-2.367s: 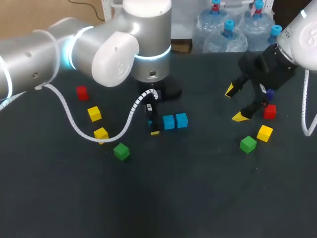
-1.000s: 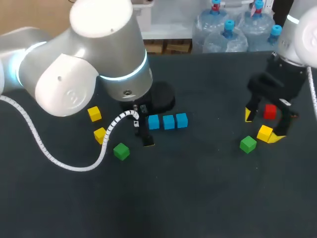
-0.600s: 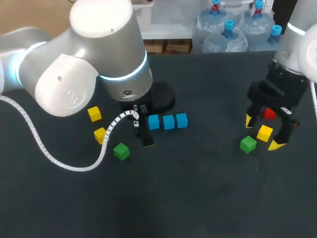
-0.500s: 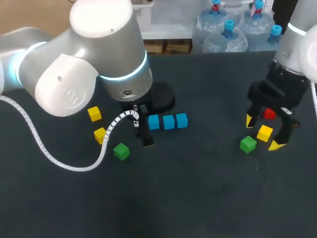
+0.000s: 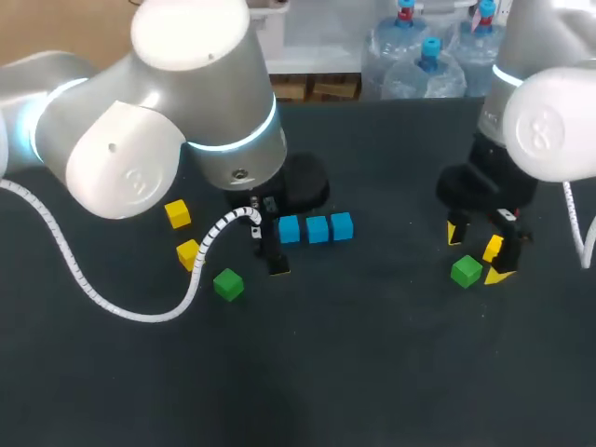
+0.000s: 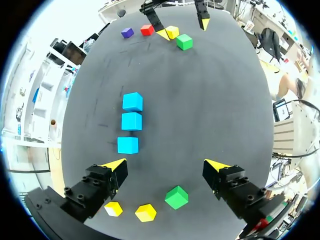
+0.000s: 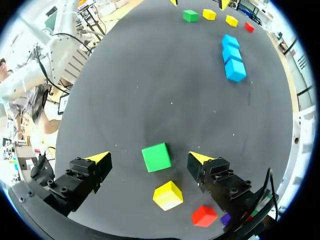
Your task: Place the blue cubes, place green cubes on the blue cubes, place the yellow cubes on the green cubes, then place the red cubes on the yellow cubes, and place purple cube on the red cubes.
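Right gripper [image 7: 148,157] hangs wide-jawed over the small solid green cube [image 7: 156,157]; it looks light, rigid, maybe slick; best pinched squarely on opposite flat faces; left gripper [image 6: 166,164] gapes wide too.

The right jaws stand spread over a green cube [image 5: 467,271], a yellow cube [image 5: 493,247] beside one tip (partly hidden); three blue cubes [image 5: 317,228] lie just beside the left jaws.
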Controlling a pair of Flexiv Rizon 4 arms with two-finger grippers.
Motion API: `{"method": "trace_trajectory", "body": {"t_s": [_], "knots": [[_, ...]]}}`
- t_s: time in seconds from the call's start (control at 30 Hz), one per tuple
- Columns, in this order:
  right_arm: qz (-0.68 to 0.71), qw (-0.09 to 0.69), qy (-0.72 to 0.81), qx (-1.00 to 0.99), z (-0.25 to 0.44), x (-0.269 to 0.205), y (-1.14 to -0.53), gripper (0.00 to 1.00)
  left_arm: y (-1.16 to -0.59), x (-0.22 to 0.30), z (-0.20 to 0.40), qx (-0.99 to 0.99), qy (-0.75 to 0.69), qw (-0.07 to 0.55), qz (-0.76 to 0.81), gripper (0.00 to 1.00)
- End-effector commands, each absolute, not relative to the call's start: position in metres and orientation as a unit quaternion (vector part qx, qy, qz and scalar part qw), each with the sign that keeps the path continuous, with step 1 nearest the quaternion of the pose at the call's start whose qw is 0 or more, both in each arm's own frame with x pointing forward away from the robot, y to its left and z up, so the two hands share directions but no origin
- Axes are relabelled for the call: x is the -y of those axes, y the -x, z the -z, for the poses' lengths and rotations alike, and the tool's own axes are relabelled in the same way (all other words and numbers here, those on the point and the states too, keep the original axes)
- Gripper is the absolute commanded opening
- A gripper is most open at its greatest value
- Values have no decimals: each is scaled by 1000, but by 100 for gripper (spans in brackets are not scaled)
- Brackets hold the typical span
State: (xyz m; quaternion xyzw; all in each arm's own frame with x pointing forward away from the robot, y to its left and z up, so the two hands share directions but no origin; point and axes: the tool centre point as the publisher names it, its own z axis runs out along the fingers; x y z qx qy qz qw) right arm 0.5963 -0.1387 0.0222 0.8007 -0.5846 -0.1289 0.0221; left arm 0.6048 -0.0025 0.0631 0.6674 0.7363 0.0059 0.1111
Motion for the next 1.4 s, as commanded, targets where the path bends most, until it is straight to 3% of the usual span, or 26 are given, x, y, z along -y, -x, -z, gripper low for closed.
{"method": "trace_trajectory", "body": {"t_s": [0.03,0.53,1.03,1.1,1.13,1.23,1.27,1.4], "knots": [[124,14,-797,590,-18,147,-591,100,-606,2,-63,-736,-668,111,-4,100],[117,-11,-792,598,-5,143,-594,100,-606,2,-63,-736,-668,111,-4,100],[72,29,-786,613,0,133,-587,100,-606,2,-63,-736,-668,111,-4,100],[70,30,-785,615,-1,135,-588,62,-606,2,-63,-736,-668,111,-4,100],[70,30,-785,615,-1,136,-588,49,-606,2,-63,-736,-668,111,-4,100],[67,31,-784,616,-2,139,-590,50,-606,2,-63,-736,-668,111,-4,100],[67,31,-784,617,-3,139,-590,63,-606,2,-63,-736,-668,111,-4,100],[65,32,-784,617,-2,140,-591,60,-606,2,-63,-736,-668,111,-4,100]]}}
